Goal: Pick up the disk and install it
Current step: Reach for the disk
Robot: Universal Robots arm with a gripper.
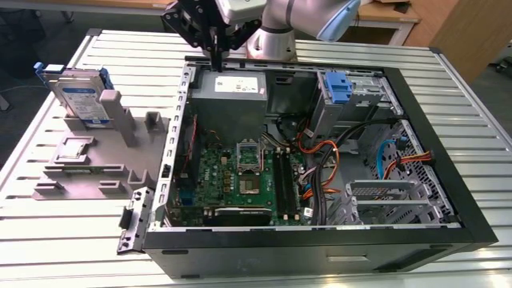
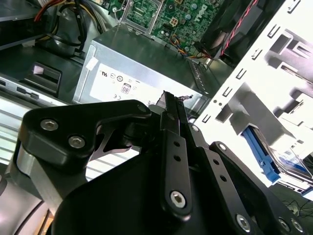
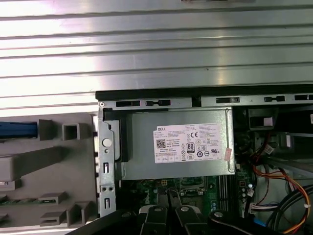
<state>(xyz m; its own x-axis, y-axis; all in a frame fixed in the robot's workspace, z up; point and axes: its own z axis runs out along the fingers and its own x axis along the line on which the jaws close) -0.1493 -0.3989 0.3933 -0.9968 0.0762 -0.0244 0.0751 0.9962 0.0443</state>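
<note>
Hidden and cut-off parts as we find them

In the exterior view we lose the arm [image 1: 280, 24] at the upper edge, and the grey holder [image 1: 88, 162] hides the foot of the upright disk [image 1: 84, 99]. In the second wrist view the hand [image 2: 170, 99] covers the near side of the power supply [image 2: 127, 68], and the disk [image 2: 288, 164] runs off the edge, part covered by the holder. In the first wrist view the hand [image 3: 168, 195] runs off the edge just behind its fingertips, and we cannot tell whether the blue strip [image 3: 17, 129] at the edge belongs to the disk.
</note>
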